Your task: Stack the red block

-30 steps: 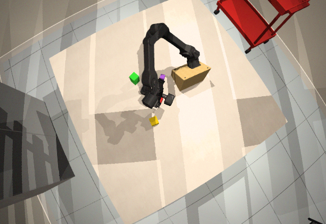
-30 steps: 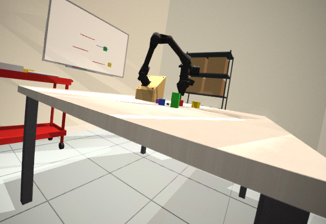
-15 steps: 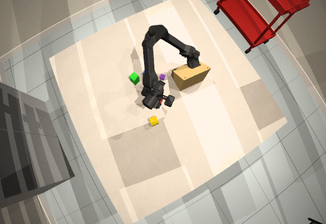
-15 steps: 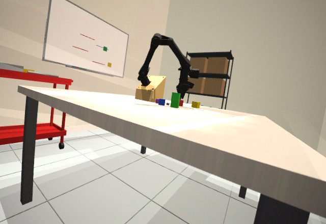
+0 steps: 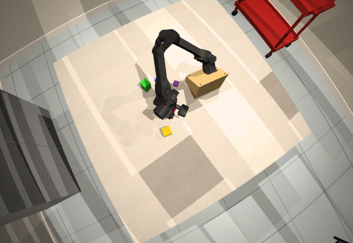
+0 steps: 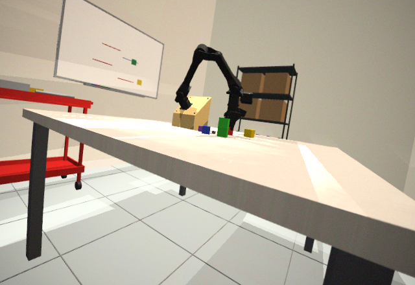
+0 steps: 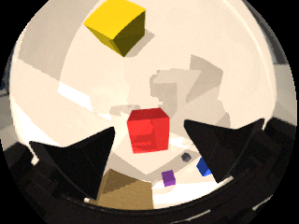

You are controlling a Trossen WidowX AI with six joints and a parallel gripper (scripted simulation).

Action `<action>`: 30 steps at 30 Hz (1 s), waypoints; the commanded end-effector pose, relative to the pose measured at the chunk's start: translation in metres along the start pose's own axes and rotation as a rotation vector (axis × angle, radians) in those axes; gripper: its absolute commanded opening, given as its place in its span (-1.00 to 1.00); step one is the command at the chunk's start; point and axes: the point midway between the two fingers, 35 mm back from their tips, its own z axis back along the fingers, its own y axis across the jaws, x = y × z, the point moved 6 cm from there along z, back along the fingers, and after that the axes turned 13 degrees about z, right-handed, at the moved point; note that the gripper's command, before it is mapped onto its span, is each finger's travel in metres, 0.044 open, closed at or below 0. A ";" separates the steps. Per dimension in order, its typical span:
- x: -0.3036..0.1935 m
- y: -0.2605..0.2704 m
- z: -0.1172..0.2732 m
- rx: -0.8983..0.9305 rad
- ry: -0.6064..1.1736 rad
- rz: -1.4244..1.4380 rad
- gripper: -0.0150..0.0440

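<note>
The red block (image 7: 149,130) lies on the table, straight below my gripper (image 7: 149,126) and between its two open fingers in the wrist view. In the top view only a sliver of the red block (image 5: 174,111) shows under the gripper (image 5: 174,111), which is low over the table. The green tower (image 5: 145,84) stands upright to the left of the arm, apart from the gripper; it also shows in the side view (image 6: 223,127). In the side view the red block (image 6: 230,131) peeks out behind the tower. The fingers are wide open and empty.
A yellow block (image 5: 165,131) lies just in front of the gripper. A purple block (image 5: 175,83) and a blue block (image 5: 155,79) lie near the arm. The arm's base sits on a tan box (image 5: 206,83). A red cart (image 5: 281,9) stands off the table.
</note>
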 end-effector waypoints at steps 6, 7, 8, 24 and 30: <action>-0.004 0.003 -0.019 0.002 0.018 0.012 1.00; -0.004 0.003 -0.020 0.002 0.018 0.012 1.00; -0.004 0.003 -0.021 0.002 0.018 0.012 1.00; -0.004 0.003 -0.022 0.002 0.019 0.012 1.00; -0.004 0.003 -0.021 0.002 0.019 0.012 0.82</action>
